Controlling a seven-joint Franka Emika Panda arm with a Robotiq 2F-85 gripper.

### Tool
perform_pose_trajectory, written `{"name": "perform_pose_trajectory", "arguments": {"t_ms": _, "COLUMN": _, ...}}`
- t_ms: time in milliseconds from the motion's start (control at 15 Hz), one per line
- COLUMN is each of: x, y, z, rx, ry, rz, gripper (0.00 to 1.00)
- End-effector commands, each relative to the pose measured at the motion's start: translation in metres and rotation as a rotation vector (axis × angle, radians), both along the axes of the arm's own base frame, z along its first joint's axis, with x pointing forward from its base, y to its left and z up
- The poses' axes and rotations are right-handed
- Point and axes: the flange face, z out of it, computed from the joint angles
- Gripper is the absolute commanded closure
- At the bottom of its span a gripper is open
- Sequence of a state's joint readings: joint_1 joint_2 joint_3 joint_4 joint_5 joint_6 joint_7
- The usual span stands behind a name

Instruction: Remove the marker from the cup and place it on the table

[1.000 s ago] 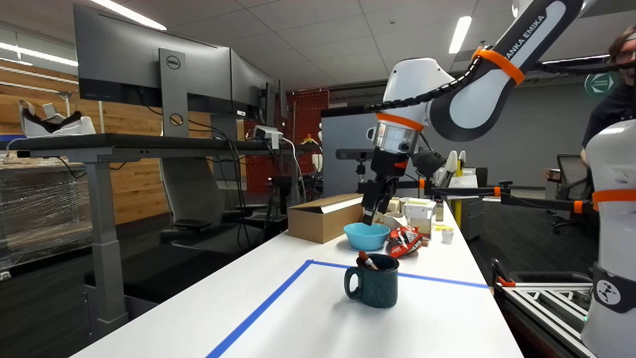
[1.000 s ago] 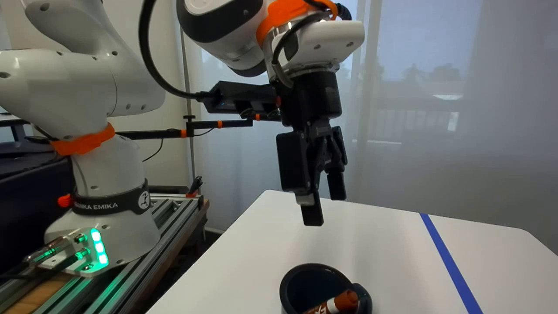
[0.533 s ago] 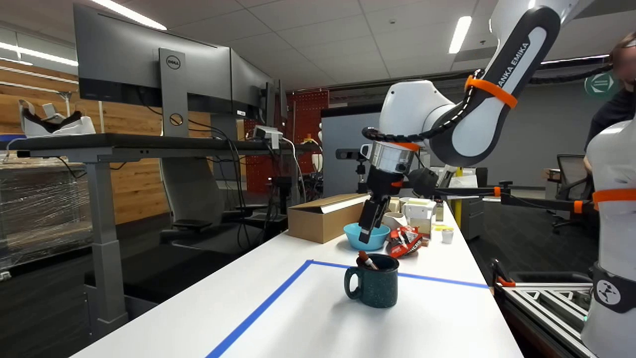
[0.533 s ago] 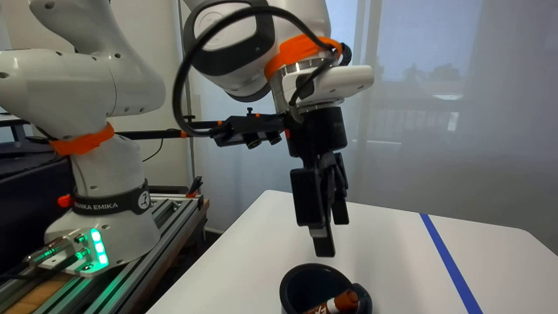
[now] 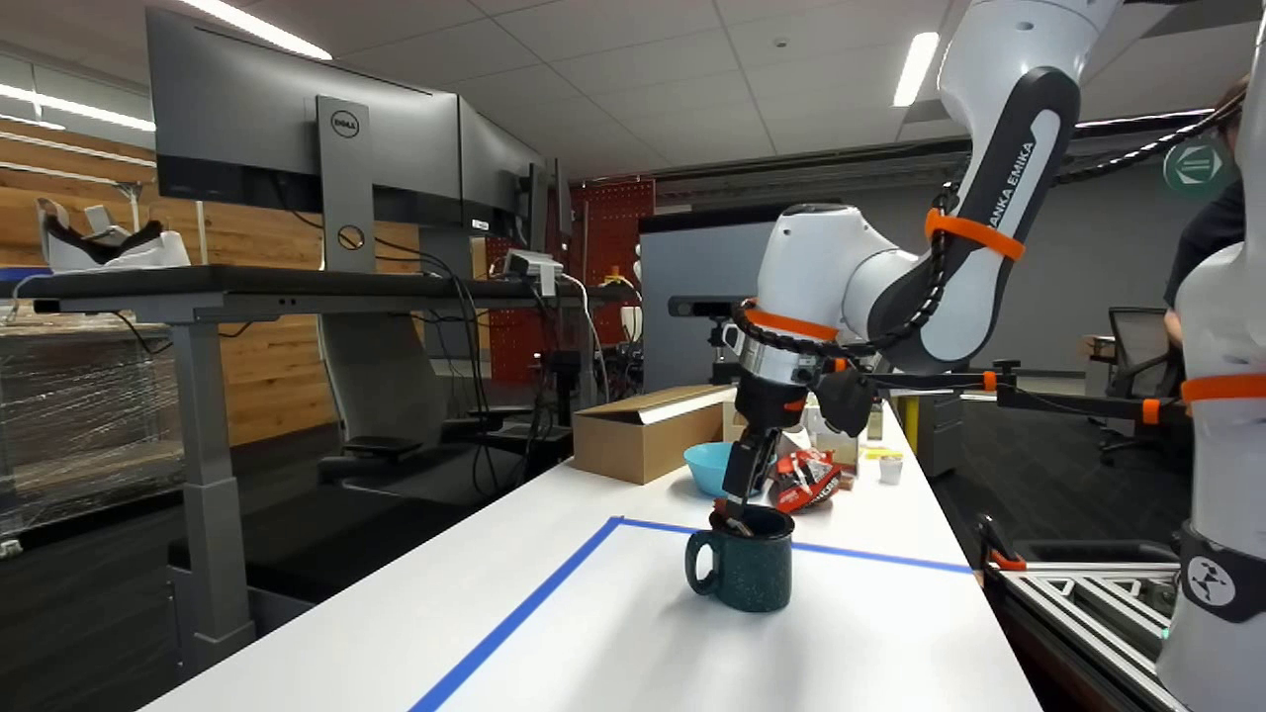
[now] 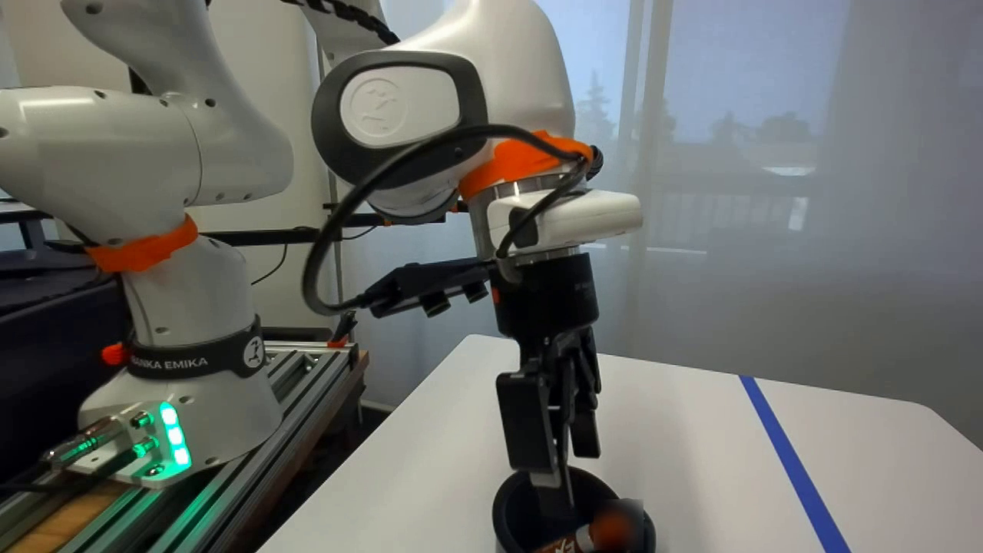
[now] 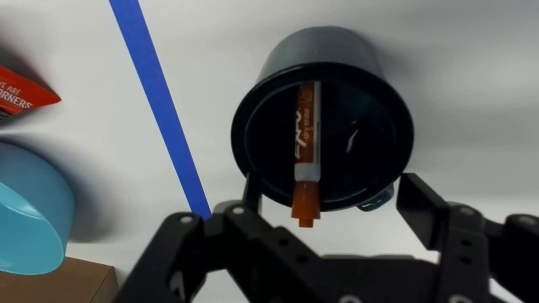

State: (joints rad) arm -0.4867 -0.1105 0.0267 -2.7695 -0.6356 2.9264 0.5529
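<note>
The dark teal mug, the cup (image 5: 754, 578), stands upright on the white table (image 5: 554, 643). It also shows in the wrist view (image 7: 324, 48) and, cut off at the bottom, in an exterior view (image 6: 508, 511). The brown-red marker (image 7: 307, 134) leans inside the cup, its orange cap sticking out over the rim near the handle. My gripper (image 7: 332, 187) is open, pointing down at the cup. In the wrist view its fingers stand wide apart, one on each side of the marker's cap, not touching it. In an exterior view the gripper (image 6: 572, 472) overlaps the cup's mouth.
A light blue bowl (image 5: 708, 465), a red packet (image 5: 806, 480) and a cardboard box (image 5: 643, 445) stand behind the cup. Blue tape (image 5: 539, 596) marks the table. Several white containers are farther back. Monitors on a desk (image 5: 297, 282) stand to the side.
My gripper has come down from well above the cup to the height of its rim, staying open. The cup and marker have not moved.
</note>
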Motion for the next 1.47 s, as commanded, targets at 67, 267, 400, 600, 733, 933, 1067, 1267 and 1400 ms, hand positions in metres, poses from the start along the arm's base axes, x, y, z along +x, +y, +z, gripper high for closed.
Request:
{"name": "perform_pose_trajectory", "arguments": {"t_ms": 67, "x": -0.004, "y": 0.0, "z": -0.01, "rx": -0.004, "ry": -0.019, "rz": -0.017, "gripper": 0.48}}
{"name": "perform_pose_trajectory", "arguments": {"t_ms": 267, "x": -0.005, "y": 0.002, "z": -0.015, "rx": -0.005, "ry": -0.023, "rz": -0.024, "gripper": 0.43}}
{"name": "perform_pose_trajectory", "arguments": {"t_ms": 400, "x": -0.006, "y": 0.004, "z": -0.017, "rx": -0.004, "ry": -0.024, "rz": -0.028, "gripper": 0.37}}
{"name": "perform_pose_trajectory", "arguments": {"t_ms": 600, "x": -0.008, "y": 0.004, "z": -0.02, "rx": -0.005, "ry": -0.025, "rz": -0.033, "gripper": 0.43}}
{"name": "perform_pose_trajectory", "arguments": {"t_ms": 733, "x": -0.009, "y": 0.003, "z": -0.022, "rx": -0.007, "ry": -0.026, "rz": -0.037, "gripper": 0.52}}
{"name": "perform_pose_trajectory", "arguments": {"t_ms": 933, "x": -0.011, "y": 0.002, "z": -0.023, "rx": -0.009, "ry": -0.026, "rz": -0.045, "gripper": 0.48}}
{"name": "perform_pose_trajectory", "arguments": {"t_ms": 1067, "x": -0.012, "y": 0.001, "z": -0.024, "rx": -0.012, "ry": -0.027, "rz": -0.049, "gripper": 0.46}}
{"name": "perform_pose_trajectory", "arguments": {"t_ms": 1267, "x": -0.013, "y": 0.0, "z": -0.024, "rx": -0.014, "ry": -0.029, "rz": -0.053, "gripper": 0.46}}
{"name": "perform_pose_trajectory", "arguments": {"t_ms": 1400, "x": -0.013, "y": -0.002, "z": -0.024, "rx": -0.015, "ry": -0.028, "rz": -0.056, "gripper": 0.46}}
